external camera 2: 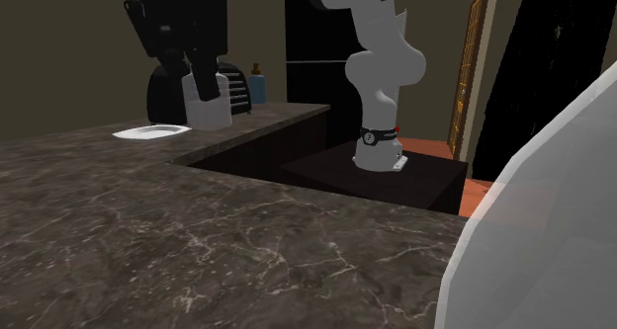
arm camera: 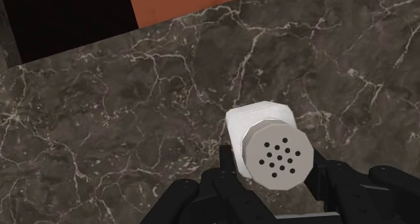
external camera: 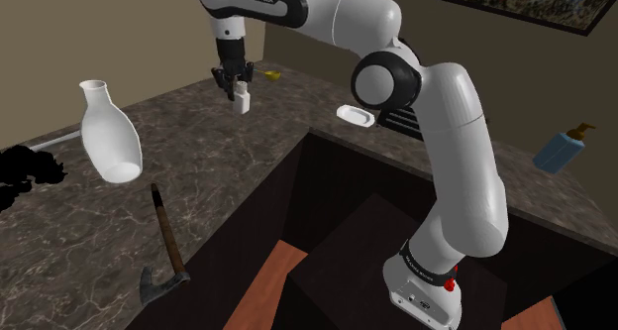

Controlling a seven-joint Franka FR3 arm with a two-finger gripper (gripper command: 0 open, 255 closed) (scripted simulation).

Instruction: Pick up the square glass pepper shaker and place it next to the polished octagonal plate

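Black gripper point(external camera: 238, 88) clasps the white square shaker point(external camera: 242, 103) upright, hanging left of the white octagonal plate point(external camera: 354, 113) in the shoulder view.

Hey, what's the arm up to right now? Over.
Gripper shut on white shaker. Shaker looks lifted off counter, short of white plate. Nothing seen between them.

Probably a kitchen: dark stone counter point(external camera: 228, 165), soap bottle point(external camera: 560, 148), plate point(external camera: 355, 113).

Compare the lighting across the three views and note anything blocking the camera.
Shoulder view: even light, white shaker stands out against dark counter. Second exterior view: dim, a pale near shape covers the lower right. Wrist view: darker than the shoulder view, counter veins plain.
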